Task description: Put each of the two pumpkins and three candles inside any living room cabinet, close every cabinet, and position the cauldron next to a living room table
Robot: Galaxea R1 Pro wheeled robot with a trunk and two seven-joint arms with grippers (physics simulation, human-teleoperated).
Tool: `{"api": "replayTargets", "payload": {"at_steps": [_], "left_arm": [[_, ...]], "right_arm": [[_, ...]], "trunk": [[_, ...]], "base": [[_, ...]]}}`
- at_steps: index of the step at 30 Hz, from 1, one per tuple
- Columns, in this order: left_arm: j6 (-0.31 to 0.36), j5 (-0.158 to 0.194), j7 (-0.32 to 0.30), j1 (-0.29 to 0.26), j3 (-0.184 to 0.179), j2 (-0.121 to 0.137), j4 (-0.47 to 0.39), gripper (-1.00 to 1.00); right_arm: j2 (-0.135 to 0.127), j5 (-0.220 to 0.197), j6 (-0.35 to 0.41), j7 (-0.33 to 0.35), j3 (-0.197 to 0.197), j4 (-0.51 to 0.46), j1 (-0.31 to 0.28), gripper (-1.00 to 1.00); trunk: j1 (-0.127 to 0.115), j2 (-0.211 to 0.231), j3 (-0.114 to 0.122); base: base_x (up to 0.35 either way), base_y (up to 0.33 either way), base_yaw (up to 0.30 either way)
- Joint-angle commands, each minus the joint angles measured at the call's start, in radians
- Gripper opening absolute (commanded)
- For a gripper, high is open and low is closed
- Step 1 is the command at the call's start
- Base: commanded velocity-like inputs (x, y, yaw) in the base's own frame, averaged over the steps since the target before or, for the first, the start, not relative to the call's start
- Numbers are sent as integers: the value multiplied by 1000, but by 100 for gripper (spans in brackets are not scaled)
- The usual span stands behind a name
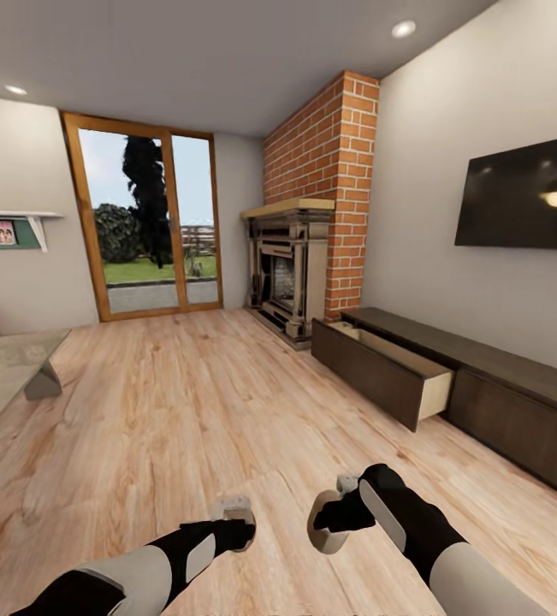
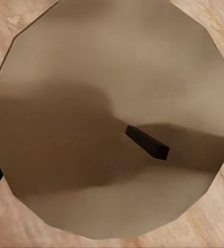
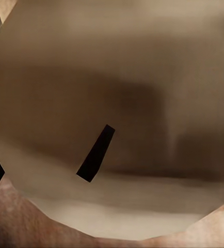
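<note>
Each end effector, left and right, is at a candle, end-on and low over the plank floor, short of the cabinet's open drawer; stubby, rigid and probably light, they suit side grasps.

I see both arms low at the near edge of the head view, forearms angled inward. The left gripper sits at centre-left, the right gripper just to its right and apart from it. I cannot tell the jaw state of either gripper from these views.
</note>
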Motion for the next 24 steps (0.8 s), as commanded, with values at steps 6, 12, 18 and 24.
{"api": "replayTargets", "payload": {"at_steps": [6,12,18,24], "left_arm": [[0,11,-4,-2,-8,0,2,-100],[0,11,-4,-2,-7,-1,2,-100],[0,11,-4,-2,-7,-1,3,-100],[1,11,-4,-2,-8,-1,3,-100]], "right_arm": [[0,3,3,3,7,-1,-1,-100],[2,1,3,4,8,-1,-1,-100],[2,3,3,4,8,-1,-1,-100],[2,4,3,4,8,-1,-1,-100]], "trunk": [[0,-1,-7],[0,-1,-8],[0,-1,-8],[-1,0,-4]], "base": [[0,0,-11],[0,0,-193],[0,0,-290],[0,0,-295]]}}
